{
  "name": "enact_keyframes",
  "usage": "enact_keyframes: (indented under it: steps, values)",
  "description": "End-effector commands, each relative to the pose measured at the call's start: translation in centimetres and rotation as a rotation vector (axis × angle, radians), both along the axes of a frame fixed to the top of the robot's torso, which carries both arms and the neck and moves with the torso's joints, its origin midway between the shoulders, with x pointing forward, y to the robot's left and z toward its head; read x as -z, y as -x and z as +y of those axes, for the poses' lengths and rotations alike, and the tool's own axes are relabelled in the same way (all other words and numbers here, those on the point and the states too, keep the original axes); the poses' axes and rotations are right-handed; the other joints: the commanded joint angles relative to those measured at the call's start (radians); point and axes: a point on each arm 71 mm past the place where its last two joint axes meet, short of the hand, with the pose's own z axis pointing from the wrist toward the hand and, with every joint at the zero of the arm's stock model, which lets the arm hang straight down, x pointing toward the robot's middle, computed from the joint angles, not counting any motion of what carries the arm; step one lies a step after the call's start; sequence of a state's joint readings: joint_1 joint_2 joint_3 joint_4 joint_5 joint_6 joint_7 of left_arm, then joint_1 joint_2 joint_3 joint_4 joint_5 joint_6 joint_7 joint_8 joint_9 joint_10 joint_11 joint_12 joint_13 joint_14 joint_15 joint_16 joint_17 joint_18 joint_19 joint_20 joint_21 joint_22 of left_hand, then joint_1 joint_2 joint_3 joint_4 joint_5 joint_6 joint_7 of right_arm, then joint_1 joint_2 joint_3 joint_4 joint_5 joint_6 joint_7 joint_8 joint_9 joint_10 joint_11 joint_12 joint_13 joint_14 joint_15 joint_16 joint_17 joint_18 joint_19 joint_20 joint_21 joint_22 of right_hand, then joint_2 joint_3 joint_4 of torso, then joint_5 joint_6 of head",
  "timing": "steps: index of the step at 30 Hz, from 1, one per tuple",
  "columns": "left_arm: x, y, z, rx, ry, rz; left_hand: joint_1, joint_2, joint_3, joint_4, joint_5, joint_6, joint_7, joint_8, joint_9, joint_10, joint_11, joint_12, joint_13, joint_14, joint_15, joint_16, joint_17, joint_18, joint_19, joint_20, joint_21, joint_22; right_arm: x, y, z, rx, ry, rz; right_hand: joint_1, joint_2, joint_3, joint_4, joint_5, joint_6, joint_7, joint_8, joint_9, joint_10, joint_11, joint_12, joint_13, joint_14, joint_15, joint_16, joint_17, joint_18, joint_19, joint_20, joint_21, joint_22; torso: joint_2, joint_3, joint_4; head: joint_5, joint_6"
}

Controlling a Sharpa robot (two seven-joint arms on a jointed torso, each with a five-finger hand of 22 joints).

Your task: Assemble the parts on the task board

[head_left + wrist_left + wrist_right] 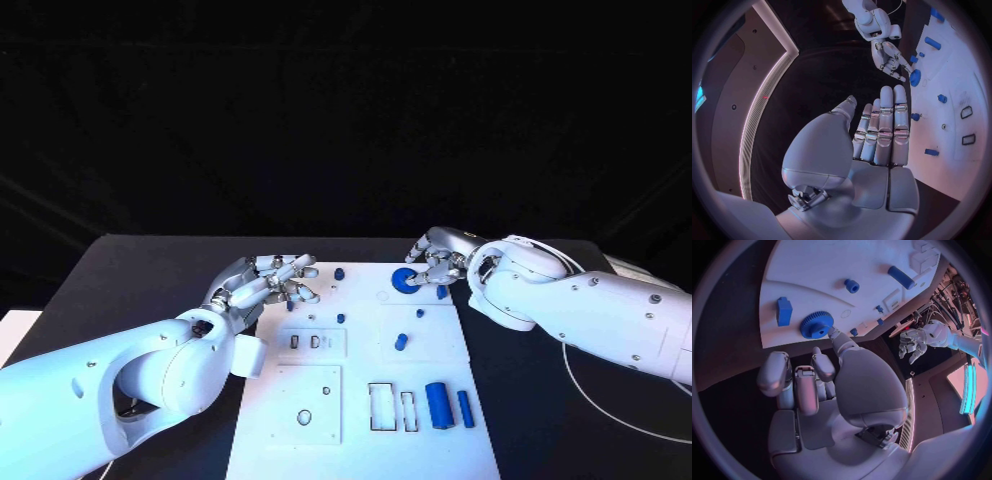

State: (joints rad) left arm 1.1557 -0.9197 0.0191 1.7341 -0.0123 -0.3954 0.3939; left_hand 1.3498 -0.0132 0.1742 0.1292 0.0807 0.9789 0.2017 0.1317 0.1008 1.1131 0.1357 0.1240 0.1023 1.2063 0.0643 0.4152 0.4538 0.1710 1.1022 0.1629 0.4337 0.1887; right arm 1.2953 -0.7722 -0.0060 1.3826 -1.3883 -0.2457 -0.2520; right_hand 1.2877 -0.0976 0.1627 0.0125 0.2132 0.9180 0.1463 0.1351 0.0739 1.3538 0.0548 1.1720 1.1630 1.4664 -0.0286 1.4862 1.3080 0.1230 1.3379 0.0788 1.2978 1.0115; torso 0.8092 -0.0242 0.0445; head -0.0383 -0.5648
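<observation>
At the task board's (433, 400) far edge, blue gear (816, 324) touched by right robot hand (434, 266), nothing grasped, left robot hand (268, 284) open.

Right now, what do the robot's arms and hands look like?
Both arms are glossy white, rounded shells with small dark screw dots. The left hand and right hand are silver metal with jointed fingers and pale pads. A thin white cable hangs under the right arm.

The board (361, 400) looks like smooth matt white plastic. The gear (816, 324) and cylinders (440, 405) look like matt blue plastic. Both arms wear glossy white shells; the hands (879, 135) look like silvery metal. The table (144, 270) is matt black.
</observation>
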Motion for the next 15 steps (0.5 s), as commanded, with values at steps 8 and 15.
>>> enact_keyframes:
  steps: [8,15]
  values:
    - [-0.09,-0.02,-0.22,0.024,0.013,-0.004,-0.001,0.000,0.002,-0.006,0.000,-0.009,0.002,-0.004,0.001,-0.008,-0.001,-0.005,0.001,-0.011,-0.001,0.005,0.003,0.008,-0.009,0.002,0.003,0.001,0.88,-0.41,0.35,0.011,0.043,0.049,0.014,0.006,-0.006,0.002,0.005,0.001,-0.001,0.011,0.002,0.012,-0.001,0.017,0.017,0.076,0.005,0.005,0.106,-0.020,0.009,0.000,0.009,0.005,0.000,-0.0009,-0.0014,0.007,-0.009]
    - [-0.05,-0.07,-0.23,0.021,0.011,-0.003,-0.001,0.001,0.003,-0.007,0.001,-0.009,0.002,-0.004,0.001,-0.009,-0.001,-0.005,0.001,-0.011,-0.001,0.005,0.003,0.008,-0.009,0.002,0.003,0.001,1.14,-0.58,0.50,0.012,0.050,0.068,0.014,0.016,-0.005,0.006,0.004,0.005,-0.001,0.018,0.003,0.014,-0.001,0.026,0.029,0.076,0.006,0.007,0.108,-0.021,0.011,0.001,0.014,0.013,0.000,-0.0004,-0.0030,0.009,-0.010]
